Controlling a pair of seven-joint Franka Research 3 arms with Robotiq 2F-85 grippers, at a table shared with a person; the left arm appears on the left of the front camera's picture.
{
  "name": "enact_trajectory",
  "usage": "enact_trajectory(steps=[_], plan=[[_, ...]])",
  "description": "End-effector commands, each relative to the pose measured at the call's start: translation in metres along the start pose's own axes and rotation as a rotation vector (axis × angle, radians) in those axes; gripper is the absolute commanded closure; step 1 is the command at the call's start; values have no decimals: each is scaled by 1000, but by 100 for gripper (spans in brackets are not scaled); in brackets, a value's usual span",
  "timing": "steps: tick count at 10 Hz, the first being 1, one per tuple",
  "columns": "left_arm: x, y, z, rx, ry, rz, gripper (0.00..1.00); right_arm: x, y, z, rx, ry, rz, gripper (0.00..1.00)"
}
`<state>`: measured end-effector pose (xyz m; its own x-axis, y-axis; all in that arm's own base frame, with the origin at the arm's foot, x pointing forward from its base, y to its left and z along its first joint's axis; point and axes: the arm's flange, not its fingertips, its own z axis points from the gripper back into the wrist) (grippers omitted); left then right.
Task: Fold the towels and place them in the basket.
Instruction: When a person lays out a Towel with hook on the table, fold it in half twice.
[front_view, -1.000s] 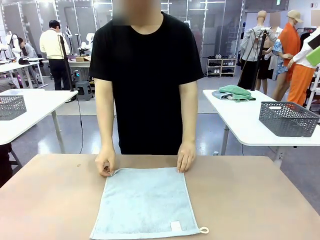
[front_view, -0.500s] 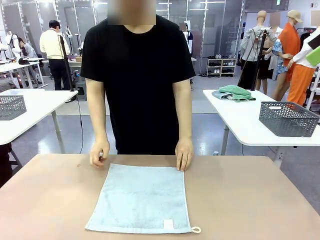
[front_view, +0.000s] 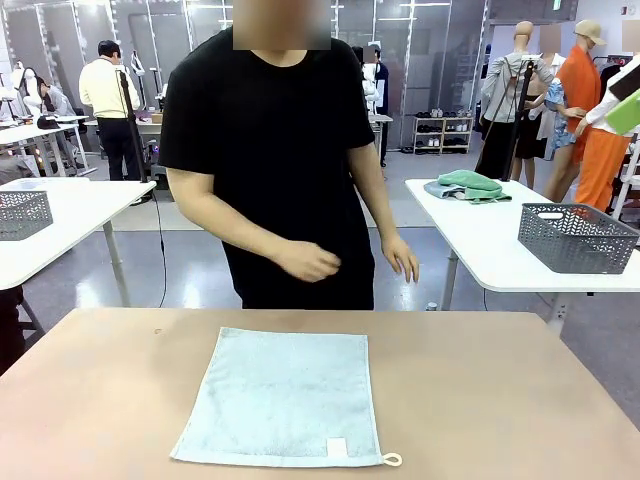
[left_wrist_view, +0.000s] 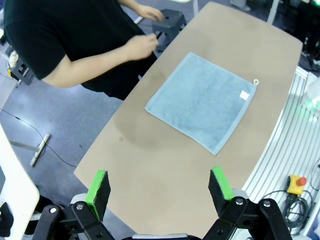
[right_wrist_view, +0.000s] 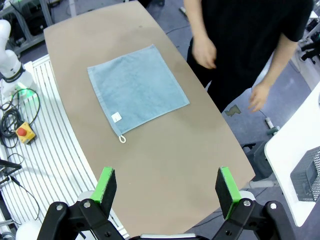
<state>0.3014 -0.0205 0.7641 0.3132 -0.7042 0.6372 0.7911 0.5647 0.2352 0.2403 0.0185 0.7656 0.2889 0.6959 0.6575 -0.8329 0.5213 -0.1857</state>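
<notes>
One light blue-grey towel lies flat and unfolded on the brown table. Its white label and corner loop are at the near right corner. The same towel appears in the left wrist view, with my left gripper open high above the table and holding nothing. Off to the side of the towel in the right wrist view, my right gripper also hangs open and empty. A dark grey mesh basket stands on the white side table at the right.
A person in a black shirt stands at the far edge, both hands lifted off the table. Another grey basket sits on a white table at the left. A green cloth lies on the right side table.
The person let go of the towel's far corners and drew both hands up off the table. The towel lies slightly farther from me and to the left.
</notes>
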Motion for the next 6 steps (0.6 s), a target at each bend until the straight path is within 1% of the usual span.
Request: enact_trajectory(steps=[1,2,3,4,5,6], plan=[[20,-31,-29,9,65,-121,0,28,13,-20,49,39,106,0],[31,-51,-53,-16,116,-184,0,46,24,-37,69,73,162,0],[39,-71,-82,-39,180,-242,0,62,36,-61,104,118,217,0],[39,-89,-112,-63,252,-302,0,75,48,-92,140,167,276,0],[30,-104,-150,-109,320,-359,0,79,60,-133,183,233,331,0],[10,-112,-174,-146,377,-394,0,74,70,-168,249,275,355,0]])
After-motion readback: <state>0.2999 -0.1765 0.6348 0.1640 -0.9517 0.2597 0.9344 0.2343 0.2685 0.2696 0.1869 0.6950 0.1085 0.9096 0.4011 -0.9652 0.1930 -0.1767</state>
